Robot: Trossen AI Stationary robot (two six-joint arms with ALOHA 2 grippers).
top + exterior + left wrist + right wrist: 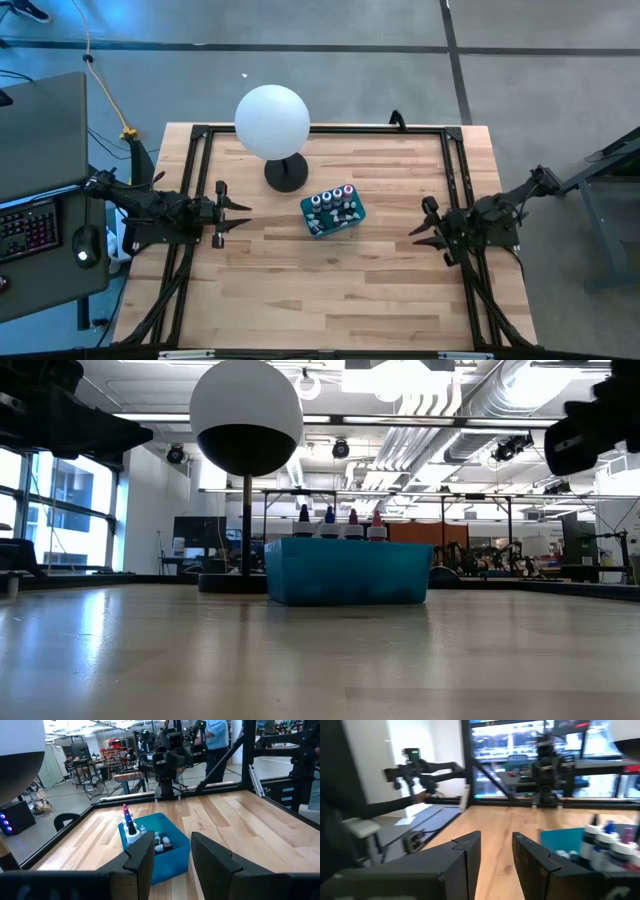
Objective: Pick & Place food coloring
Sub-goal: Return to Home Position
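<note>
Four bottles of food coloring [332, 197] stand in the teal tray [312, 228], mid-table.
The left gripper [245, 216] and right gripper [418, 222] sit parted and empty at opposite table edges; each arm should fold home slowly, clear of the tray.

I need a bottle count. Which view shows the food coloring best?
The high view: four tiny pale bottles with coloured tops stand side by side in the teal bin. The low view shows only their tips; the left wrist view sees them overlapping; the right wrist view crops them at its edge.
</note>
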